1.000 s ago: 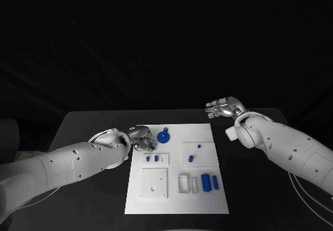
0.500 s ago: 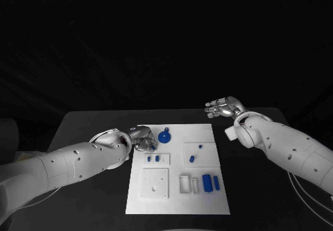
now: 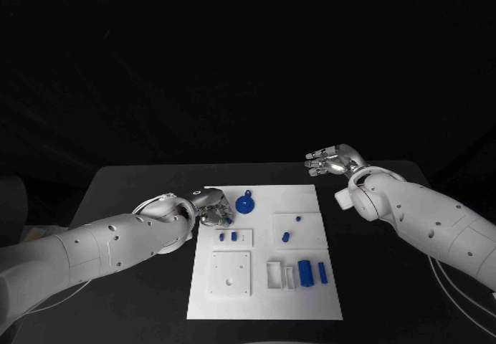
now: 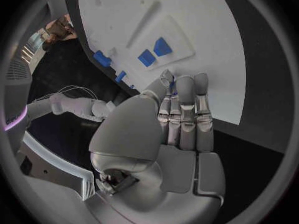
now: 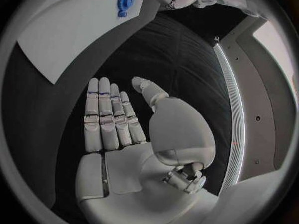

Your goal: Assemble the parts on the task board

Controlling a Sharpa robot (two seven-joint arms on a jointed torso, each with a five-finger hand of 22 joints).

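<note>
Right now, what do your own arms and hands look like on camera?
Both arms are glossy white shells dotted with small dark holes. The left hand and right hand are silver, segmented metal with pale flat palm pads. Thin white cables trail beside the right arm.

Overhead head view, two wrist close-ups

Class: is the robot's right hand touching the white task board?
Apart. In the head view the right hand hovers beyond the far right corner of the task board, with bare black table between them; the right wrist view shows its palm open, holding nothing.
</note>
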